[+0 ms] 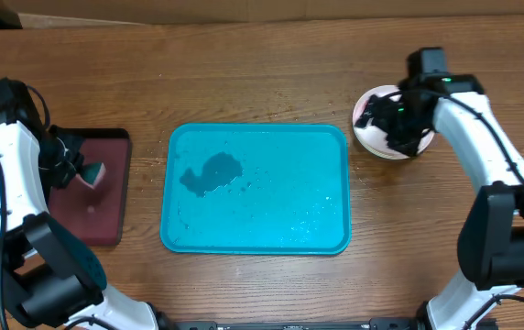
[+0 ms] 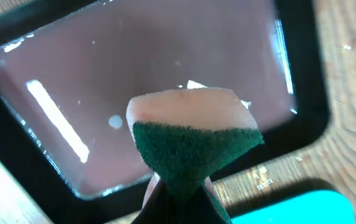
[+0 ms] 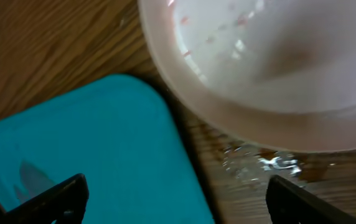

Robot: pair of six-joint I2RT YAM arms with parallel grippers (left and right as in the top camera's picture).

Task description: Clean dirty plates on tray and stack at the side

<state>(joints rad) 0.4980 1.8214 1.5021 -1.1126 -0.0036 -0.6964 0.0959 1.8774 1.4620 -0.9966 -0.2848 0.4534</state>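
Turquoise tray at frame centre in the overhead view, long side running left-right on the wooden surface. Nothing stands on it. Its floor is wet: a darker pool upper left of its middle, fine droplets scattered toward the lower right.

White plate off the tray, on the surface just beside the tray's upper-right corner, at the upper right of the frame. Right arm covers much of it. Cannot tell whether other plates lie under it.

Right claw over the plate's left half. In the right wrist view the plate fills the upper right, faint reddish specks on its face, and a tray corner sits lower left. Claw spread wide, one fingertip at each bottom corner, nothing between them. Water beads on the wood under the plate's rim.

Left claw at the left of the frame, above the maroon tray. Clamped on a sponge. In the left wrist view the sponge is green on its near part and pale pinkish on the far part, pinched at its lower end. Below it the black-rimmed maroon tray, glossy and wet.
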